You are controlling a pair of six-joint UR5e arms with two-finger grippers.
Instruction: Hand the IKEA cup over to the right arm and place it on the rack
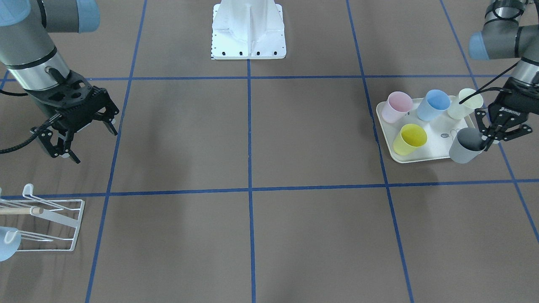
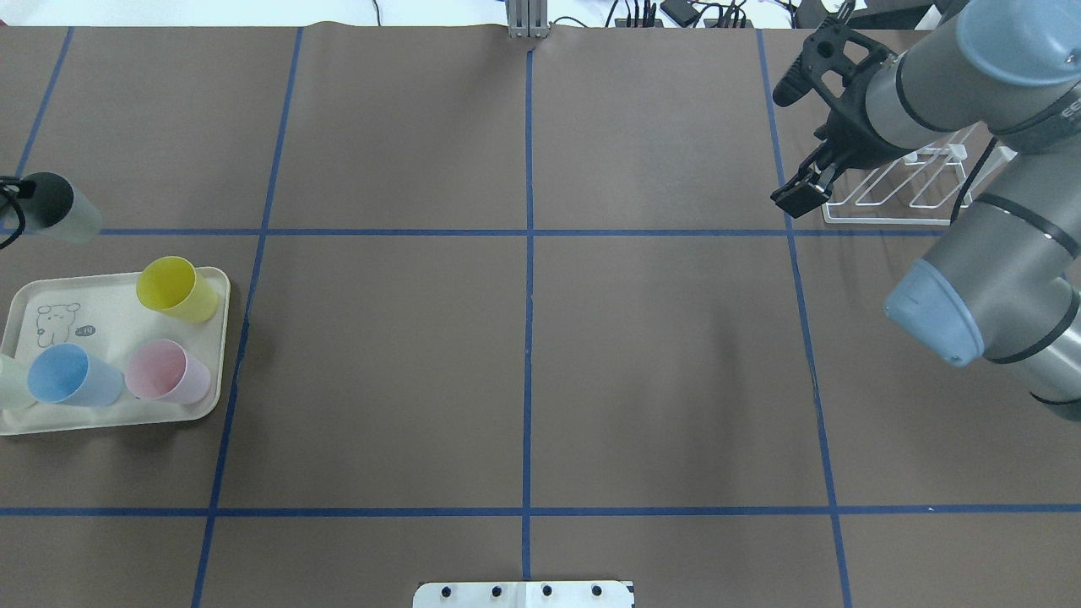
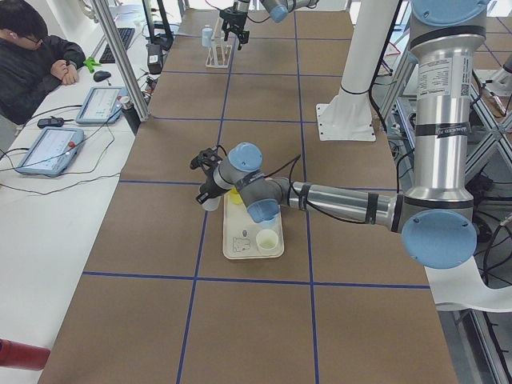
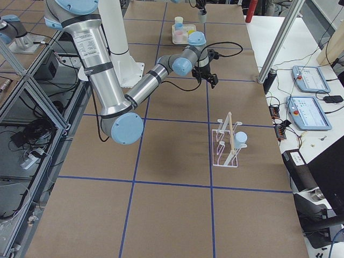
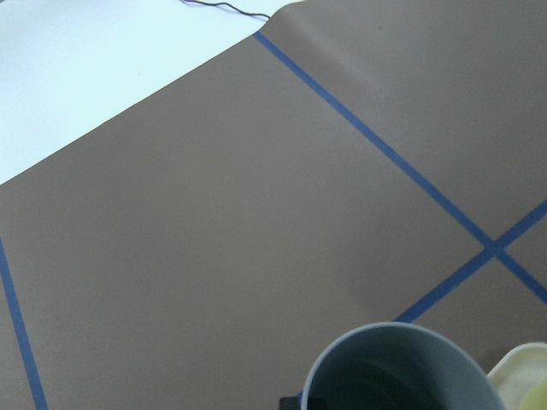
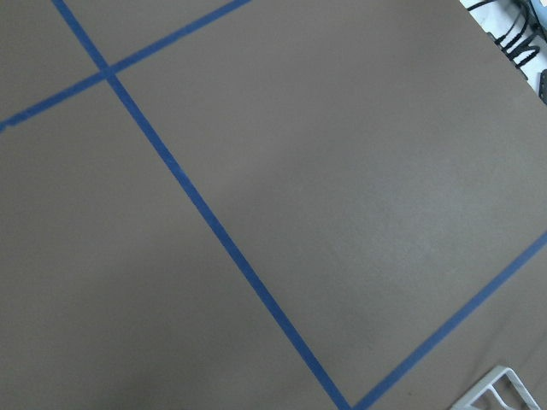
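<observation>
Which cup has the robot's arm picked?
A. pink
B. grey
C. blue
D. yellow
B: the left gripper is pinched on the rim of the grey cup, at the corner of the tray.

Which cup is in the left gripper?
The grey cup: the left gripper pinches its rim; it alone is not standing on the tray.

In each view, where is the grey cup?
Front-facing: grey cup, right, at tray corner.
Overhead: cup, left edge, beyond tray.
Exterior left: cup, centre, beside tray.
Exterior right: cup, top, tiny.
Left wrist: cup, bottom edge.
Right wrist: not in it.
Landmark: the cream tray.
</observation>
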